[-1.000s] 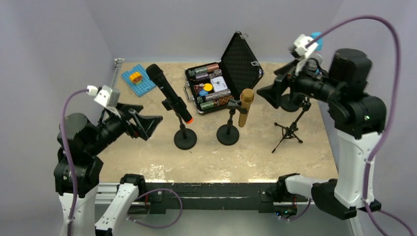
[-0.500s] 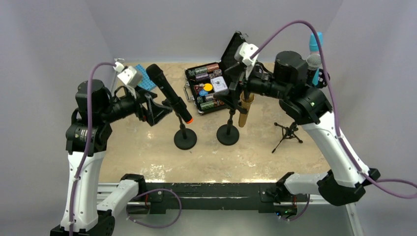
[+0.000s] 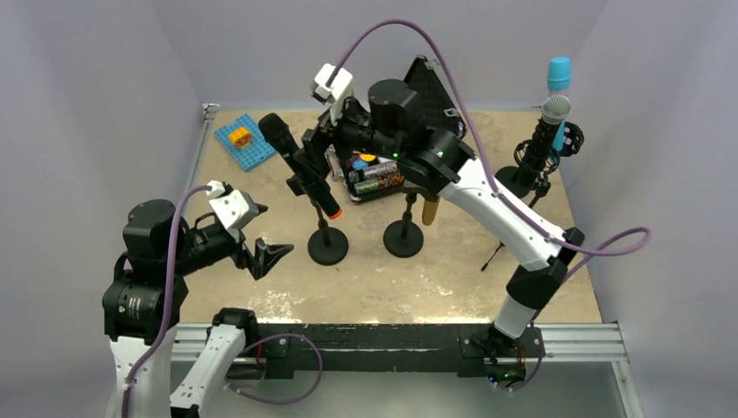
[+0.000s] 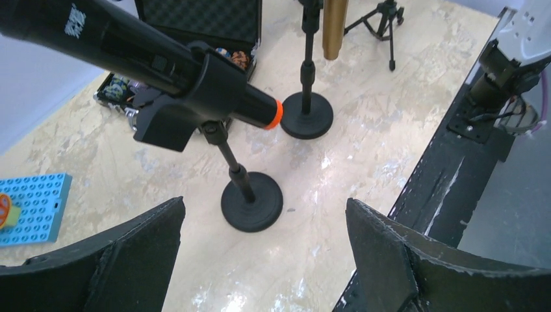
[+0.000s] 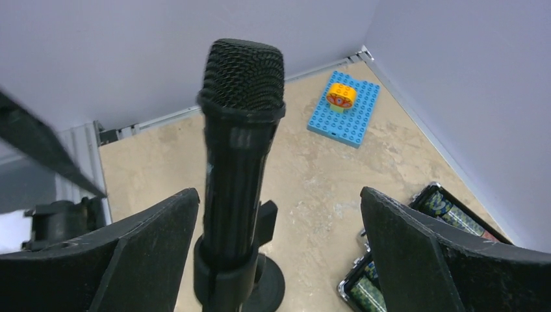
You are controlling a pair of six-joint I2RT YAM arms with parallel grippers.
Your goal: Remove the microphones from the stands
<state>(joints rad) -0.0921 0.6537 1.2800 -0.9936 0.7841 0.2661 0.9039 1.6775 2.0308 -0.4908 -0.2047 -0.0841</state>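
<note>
A black microphone [image 3: 294, 161] with an orange end ring sits tilted in the clip of a black round-base stand [image 3: 328, 245]. It shows in the left wrist view [image 4: 130, 45] and the right wrist view [image 5: 237, 136]. My right gripper [image 3: 315, 157] is open near the microphone's body, its fingers [image 5: 149, 247] not yet around it, not touching. My left gripper [image 3: 265, 257] is open and empty, well above the table, to the left of the stand's base [image 4: 252, 205].
A gold microphone [image 3: 433, 187] hangs on a second round-base stand [image 3: 404, 237]. A silver-headed microphone [image 3: 550, 122] stands on a round-base stand at the right. An open case of chips [image 3: 374, 165] lies behind. A blue brick plate [image 3: 246, 141] lies at the back left.
My right arm has swung left from the gold microphone to the black one, fingers now near it. My left arm has dropped and pulled back toward the near left.
</note>
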